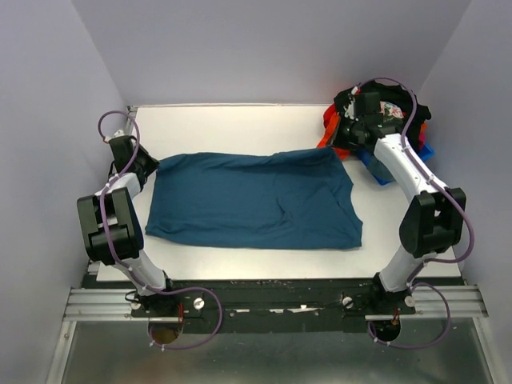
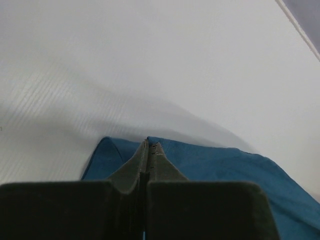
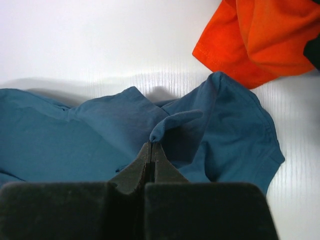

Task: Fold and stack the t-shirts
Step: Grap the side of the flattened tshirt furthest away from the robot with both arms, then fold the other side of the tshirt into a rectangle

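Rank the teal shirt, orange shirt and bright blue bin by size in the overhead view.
1. The teal t-shirt, spread flat: largest by far.
2-3. The orange shirt and bright blue bin: small patches beside the right arm, too alike to rank.

The teal-blue t-shirt [image 1: 252, 200] covers the middle of the worktop [image 1: 232, 128], leaving a bare strip along the far wall [image 1: 264, 48] and a narrower one at the near edge where a hand could pass. The far right corner is blocked by a heap of t-shirts [image 1: 329, 132], lying just beside the teal one's sleeve.
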Controlling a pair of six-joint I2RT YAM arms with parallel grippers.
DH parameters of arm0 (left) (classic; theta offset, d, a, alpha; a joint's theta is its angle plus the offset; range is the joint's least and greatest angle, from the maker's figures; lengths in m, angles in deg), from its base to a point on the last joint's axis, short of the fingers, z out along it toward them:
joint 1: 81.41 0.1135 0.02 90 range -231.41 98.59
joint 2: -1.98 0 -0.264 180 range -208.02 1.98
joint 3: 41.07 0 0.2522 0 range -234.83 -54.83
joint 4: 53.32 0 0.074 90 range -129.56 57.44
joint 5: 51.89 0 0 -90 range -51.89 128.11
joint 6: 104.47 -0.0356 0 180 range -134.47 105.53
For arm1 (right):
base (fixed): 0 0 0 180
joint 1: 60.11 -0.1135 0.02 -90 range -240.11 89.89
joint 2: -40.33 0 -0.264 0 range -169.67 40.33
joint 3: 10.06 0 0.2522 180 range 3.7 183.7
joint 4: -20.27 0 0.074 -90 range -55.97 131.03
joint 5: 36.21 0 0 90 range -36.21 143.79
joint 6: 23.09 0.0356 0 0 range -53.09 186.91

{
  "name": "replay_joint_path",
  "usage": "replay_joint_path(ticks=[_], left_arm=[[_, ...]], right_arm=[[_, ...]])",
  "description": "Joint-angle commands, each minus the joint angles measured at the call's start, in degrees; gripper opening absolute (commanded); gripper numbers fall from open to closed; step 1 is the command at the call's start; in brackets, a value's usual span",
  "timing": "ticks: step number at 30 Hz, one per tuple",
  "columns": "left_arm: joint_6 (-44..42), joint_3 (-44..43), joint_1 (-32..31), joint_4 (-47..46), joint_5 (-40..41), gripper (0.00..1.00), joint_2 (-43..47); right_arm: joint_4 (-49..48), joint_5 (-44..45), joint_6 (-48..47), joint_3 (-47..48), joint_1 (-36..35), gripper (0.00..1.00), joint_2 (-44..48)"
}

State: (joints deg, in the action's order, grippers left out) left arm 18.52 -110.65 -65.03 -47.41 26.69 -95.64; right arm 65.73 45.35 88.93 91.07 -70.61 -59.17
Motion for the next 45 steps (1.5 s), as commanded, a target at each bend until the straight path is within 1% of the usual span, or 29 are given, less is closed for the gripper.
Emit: replay_joint_path(ticks=[1,5,10,21,24,29,36,39,40,41,42,43,44,45], left_arm=[[0.05,2.54,0.41,-3.13,4.2,0.0,5.42],[0.23,6.32,0.58,-4.97,7.9,0.0,9.37],[0.49,8.52,1.02,-5.5,10.45,0.0,11.23],[2.69,12.83,1.72,-9.37,10.89,0.0,13.86],[3.22,13.8,1.72,-9.63,10.98,0.0,14.65],[5.59,15.73,1.72,-9.72,10.89,0.0,15.09],[10.51,18.37,1.99,-8.58,9.22,0.0,13.95],[13.93,20.82,2.43,-8.49,8.96,0.0,14.13],[14.72,21.79,2.51,-9.1,8.52,0.06,14.56],[15.08,22.49,2.51,-9.71,7.74,0.24,15.0],[15.0,23.2,2.51,-10.42,6.95,0.45,15.44],[14.91,23.47,2.6,-10.68,6.85,0.6,16.49],[14.82,23.9,2.52,-10.77,7.11,0.74,17.37],[14.38,23.91,2.43,-10.6,7.55,0.82,18.77]], right_arm=[[-0.68,-0.69,0.48,-3.34,-0.04,0.01,5.19],[-0.41,-0.25,0.22,-5.45,-0.04,0.01,8.0],[0.02,0.1,-0.14,-7.48,-0.04,0.01,9.94],[0.2,0.98,-0.4,-12.75,-0.04,0.01,14.86],[-0.15,0.8,-0.22,-15.56,-0.04,0.01,16.44],[-3.13,-0.08,1.53,-23.55,-0.05,0.01,20.04],[-10.95,-1.04,6.36,-40.15,-0.48,0.01,26.72],[-14.64,-1.57,9.61,-46.75,-0.75,0.06,29.1],[-15.87,-1.75,10.84,-48.42,-0.83,0.12,29.8],[-16.67,-1.66,11.55,-49.48,-0.84,0.18,30.07],[-17.11,-0.96,12.16,-50.01,-0.84,0.26,30.16],[-17.2,-0.43,12.17,-49.67,-0.92,0.39,30.25],[-17.11,-0.43,11.39,-48.8,-1.1,0.48,30.07],[-16.33,-0.08,10.42,-46.87,-1.36,0.52,29.55]])
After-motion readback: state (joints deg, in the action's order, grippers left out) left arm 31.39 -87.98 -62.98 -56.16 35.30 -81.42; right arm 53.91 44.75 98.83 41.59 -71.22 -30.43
